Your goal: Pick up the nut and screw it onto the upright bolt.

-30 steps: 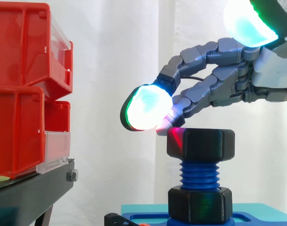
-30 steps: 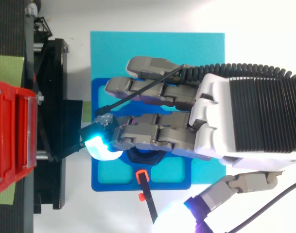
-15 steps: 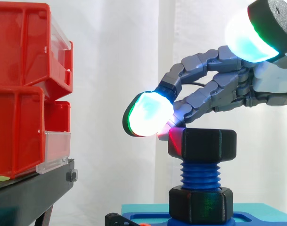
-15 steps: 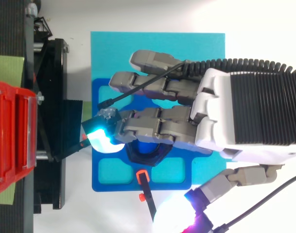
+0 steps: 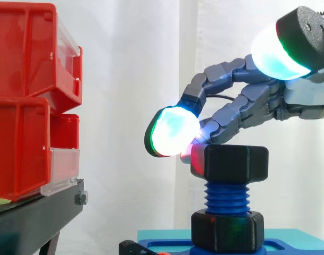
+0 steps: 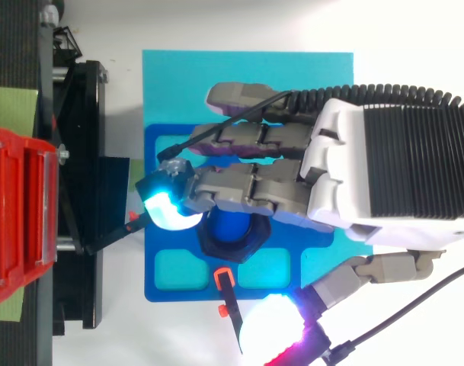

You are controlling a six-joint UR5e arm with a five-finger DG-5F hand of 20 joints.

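Hand (image 5: pixel 257 101) spread: thumb held well off, nothing clasped. Bent fingers (image 6: pixel 239 187) lie over the nut (image 5: pixel 229 162), one pad seemingly touching its top edge. The nut sits high on the upright bolt (image 5: pixel 226 197), well above the lower black collar (image 5: pixel 228 231). Keep your turning stroke light and tangential, or the threads may bind. Nut: black, hexagonal, chunky, probably plastic.

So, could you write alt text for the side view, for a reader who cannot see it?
A robot hand from the right arches its open fingers over a black nut sitting at the top of an upright blue bolt; one glowing fingertip touches the nut's upper left corner. Red bins stand at the left.
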